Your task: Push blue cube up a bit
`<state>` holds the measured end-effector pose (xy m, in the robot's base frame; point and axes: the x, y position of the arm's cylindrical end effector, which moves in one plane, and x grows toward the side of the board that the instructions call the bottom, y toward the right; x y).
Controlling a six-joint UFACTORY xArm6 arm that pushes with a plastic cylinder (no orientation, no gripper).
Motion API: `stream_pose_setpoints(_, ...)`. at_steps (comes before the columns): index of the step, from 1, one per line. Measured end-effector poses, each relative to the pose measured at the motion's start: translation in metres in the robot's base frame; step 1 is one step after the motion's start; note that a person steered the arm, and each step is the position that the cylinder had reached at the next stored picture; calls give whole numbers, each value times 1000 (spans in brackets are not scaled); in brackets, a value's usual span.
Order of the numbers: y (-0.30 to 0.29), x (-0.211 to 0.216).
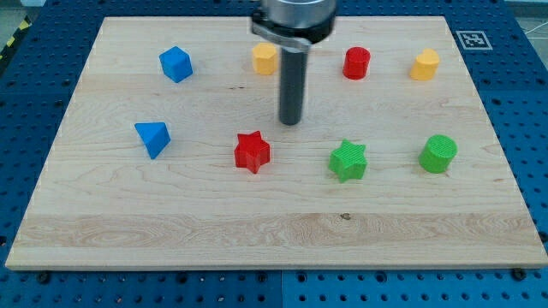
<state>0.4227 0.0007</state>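
1. Camera view, arm: my tool is a straight dark rod standing upright from a grey mount at the view's top; it has no jaws and grips nothing. My tip (291,121) rests on bare wood near the board's middle, touching no block.
2. Camera view, setting: the surface (257,231) is a pale wooden board on a blue perforated base (17,111).
3. Camera view, task: the blue cube (175,64) sits toward the view's top left, well apart from my tip, up and to its left. The red star (252,151) lies nearest, below-left.
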Motion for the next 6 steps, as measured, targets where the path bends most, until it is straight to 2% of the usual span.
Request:
stream_pose_setpoints(2,-108,-6)
stream_pose_setpoints(4,-133,-64)
stream_pose_setpoints(5,-160,-69)
stream_pose_setpoints(6,-161,-87)
